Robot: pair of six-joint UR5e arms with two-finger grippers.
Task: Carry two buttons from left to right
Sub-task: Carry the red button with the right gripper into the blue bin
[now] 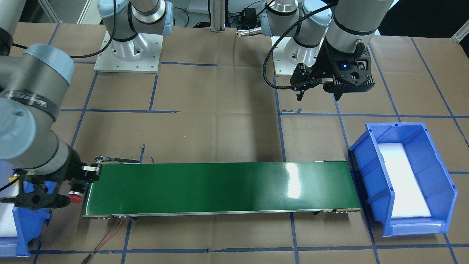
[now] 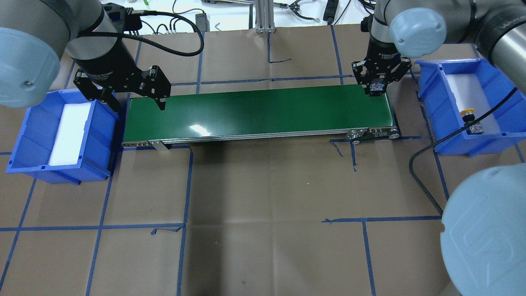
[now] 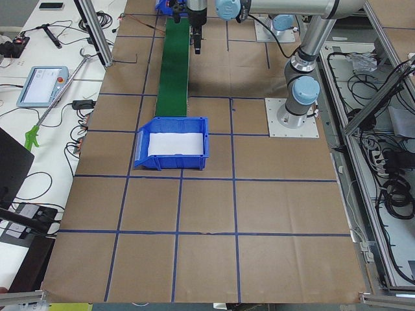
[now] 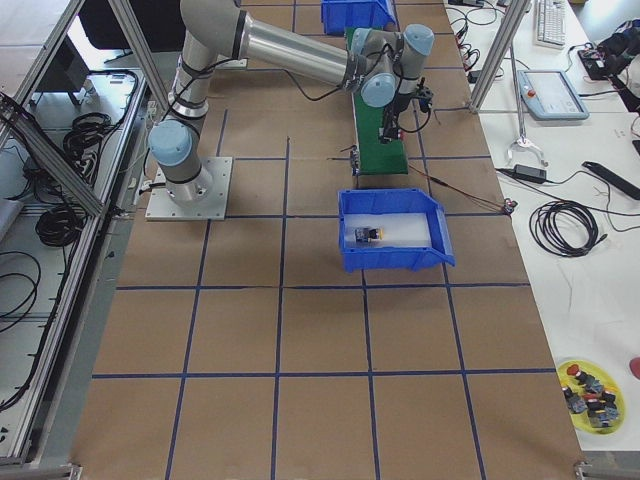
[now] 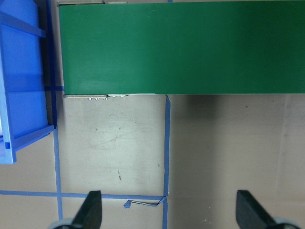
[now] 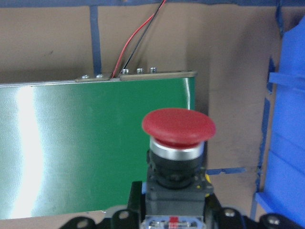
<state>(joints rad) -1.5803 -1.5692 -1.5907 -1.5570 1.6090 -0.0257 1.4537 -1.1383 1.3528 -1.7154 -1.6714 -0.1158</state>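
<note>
belt right end: red-capped button (image 6: 178, 125) at conveyor belt's (image 2: 259, 113) edge, blue bin (image 2: 448, 65) just beside; yellow-capped button (image 2: 467, 111) lies inside it | right gripper (image 2: 376, 87) clamps red-capped button, pointing down | left gripper (image 2: 137, 105) spread, raised near belt's left end

Green conveyor belt (image 2: 254, 113) spans betw. grippers: one end nr left gripper (image 2: 137, 106), other end just by right gripper (image 2: 377, 88). Blue bin (image 2: 33, 135) w/ white foam liner (image 2: 70, 131) just outboard of left gripper. 2nd blue bin (image 2: 431, 107), same liner, outboard of right gripper. Red + black wires (image 1: 111, 233) leave belt frame nr right gripper. Brown paper (image 2: 263, 197) w/ blue tape grid (image 2: 188, 197) beneath.
</note>
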